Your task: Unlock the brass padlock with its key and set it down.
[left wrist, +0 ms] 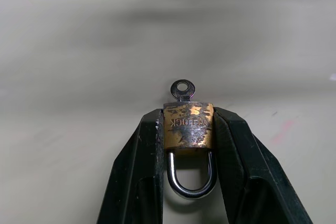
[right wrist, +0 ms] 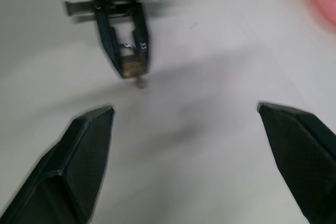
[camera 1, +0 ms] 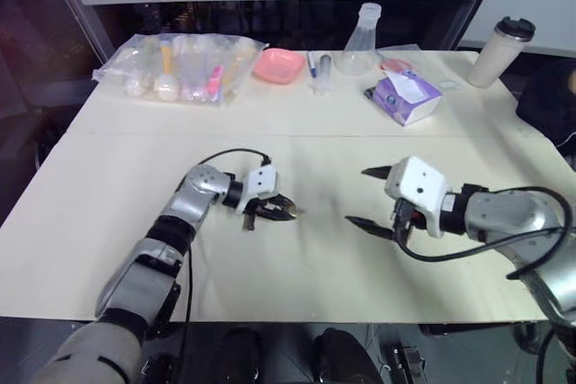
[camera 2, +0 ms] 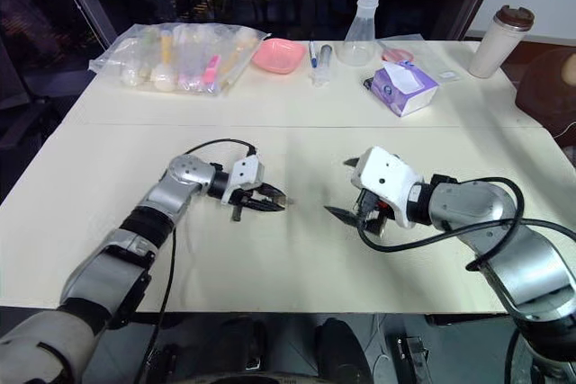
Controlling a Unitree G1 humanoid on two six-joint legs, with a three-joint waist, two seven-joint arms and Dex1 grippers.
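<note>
The brass padlock (left wrist: 188,125) is clamped by its sides between the two black fingers (left wrist: 139,171) of my left gripper (camera 1: 284,211), which is shut on it just above the table. Its silver shackle (left wrist: 191,184) points back toward the wrist. The key (left wrist: 182,89) sticks out of the lock's far end, beyond the fingertips. My right gripper (camera 1: 360,196) hovers to the right of the lock with its jaws wide open and nothing between them, pointing at the left gripper. From the right wrist, the padlock (right wrist: 131,65) and key (right wrist: 140,82) lie ahead of the open fingers.
Along the far side of the cream table (camera 1: 306,276) lie a clear bag of small items (camera 1: 175,65), a pink bowl (camera 1: 278,64), a clear flask (camera 1: 358,40), a purple tissue pack (camera 1: 403,96) and a lidded cup (camera 1: 500,51).
</note>
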